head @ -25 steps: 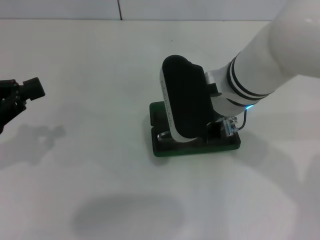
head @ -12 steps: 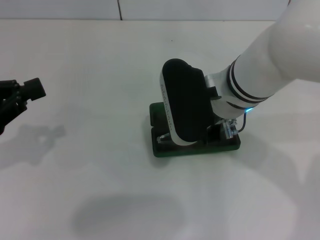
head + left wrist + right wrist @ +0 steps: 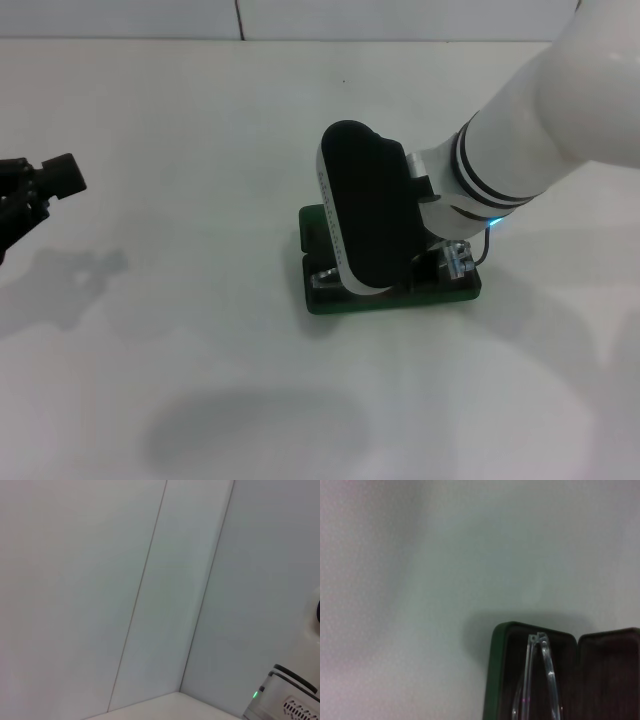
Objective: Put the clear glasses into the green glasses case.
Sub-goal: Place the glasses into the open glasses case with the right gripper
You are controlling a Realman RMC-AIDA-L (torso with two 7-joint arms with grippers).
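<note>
The green glasses case lies open on the white table, right of centre. My right arm reaches down over it, and its black wrist housing hides most of the case's inside. My right gripper is low over the case, mostly hidden. In the right wrist view the clear glasses lie with their folded arms over the dark lining, inside the green glasses case's rim. Whether the gripper still holds them does not show. My left gripper is parked at the far left edge.
The white table stretches around the case, with a wall seam at the back. The left wrist view shows only pale wall panels and a bit of robot body.
My right arm has edged slightly left over the case. The left gripper has stayed at the left edge.
</note>
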